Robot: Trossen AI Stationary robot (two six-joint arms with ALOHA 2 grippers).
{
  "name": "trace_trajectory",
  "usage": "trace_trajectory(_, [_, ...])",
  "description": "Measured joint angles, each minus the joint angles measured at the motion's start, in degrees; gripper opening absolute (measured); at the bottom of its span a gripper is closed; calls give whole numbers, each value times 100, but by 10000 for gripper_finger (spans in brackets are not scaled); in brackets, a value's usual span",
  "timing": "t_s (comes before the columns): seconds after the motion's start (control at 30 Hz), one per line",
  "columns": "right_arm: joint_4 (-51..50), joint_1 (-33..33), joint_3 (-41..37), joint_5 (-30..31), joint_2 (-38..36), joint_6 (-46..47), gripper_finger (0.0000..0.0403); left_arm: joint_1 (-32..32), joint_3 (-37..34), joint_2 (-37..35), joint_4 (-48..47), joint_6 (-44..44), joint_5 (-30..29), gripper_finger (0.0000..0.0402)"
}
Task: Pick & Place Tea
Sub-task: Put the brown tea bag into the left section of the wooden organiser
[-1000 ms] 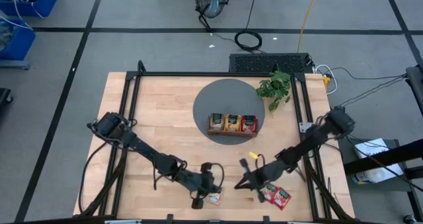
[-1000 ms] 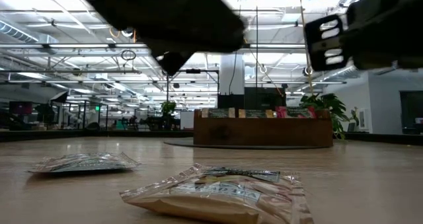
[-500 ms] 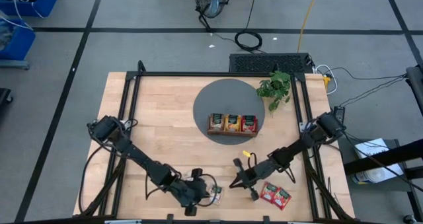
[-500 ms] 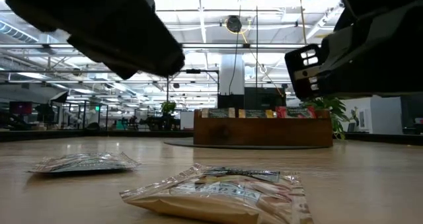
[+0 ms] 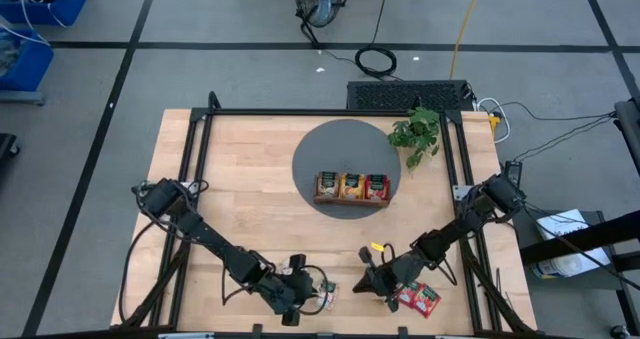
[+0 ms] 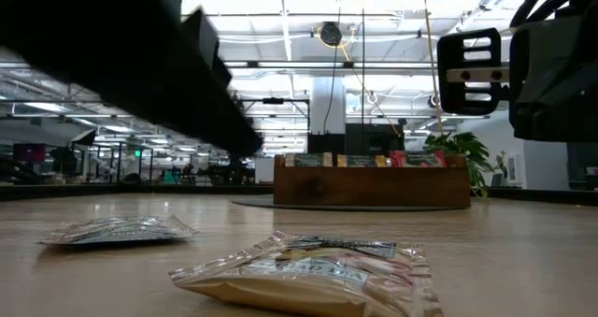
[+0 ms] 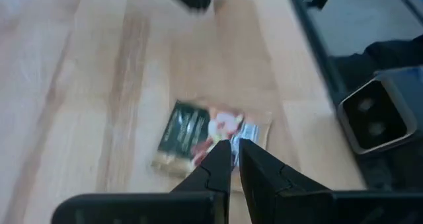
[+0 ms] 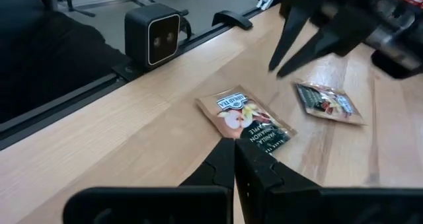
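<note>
Two tea sachets lie flat on the wooden table near its front edge. In the right wrist view the pale one [image 8: 246, 120] is nearer, and a darker one with a red picture [image 8: 328, 102] lies beyond it. My left gripper [image 7: 232, 147] hangs shut just over the edge of the pale sachet, clear of it. My right gripper [image 8: 234, 143] is shut and points at the pale sachet's near edge from above the table. In the low view both sachets [image 6: 308, 275] [image 6: 117, 230] lie untouched. Two red sachets [image 5: 418, 297] lie to the right of my right gripper [image 5: 364, 284].
A brown wooden tray [image 5: 351, 187] with sachets standing in its three compartments sits on a round grey mat [image 5: 340, 144] at mid-table. A leafy plant [image 5: 415, 134] stands at the back right. A small camera box [image 8: 153, 39] sits on the front rail.
My left gripper has swung toward the table's near edge and sunk a little, coming to the pale sachet. My right gripper has come down and toward the near edge, rolling slightly. The sachets have not moved.
</note>
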Motion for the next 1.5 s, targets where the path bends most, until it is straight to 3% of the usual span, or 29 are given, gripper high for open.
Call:
trace_trajectory(0.27, [0, -113, -2, -89, 0, 281, 0, -63, 0, 274, 193, -158, 530, 35])
trace_trajectory(0.77, [0, -147, -7, -101, 0, 431, 0, 179, 24, 492, 770, -123, 972, 35])
trace_trajectory(1.13, [-9, -149, -7, -96, 0, 431, 0, 436, 26, 642, 593, -25, 678, 35])
trace_trajectory(1.33, [-10, -149, -7, -92, 0, 433, 0, 731, 68, 1008, 673, -421, 666, 35])
trace_trajectory(1.5, [-28, -151, -7, -76, 0, 432, 0, 940, 59, 1071, 619, -409, 332, 35])
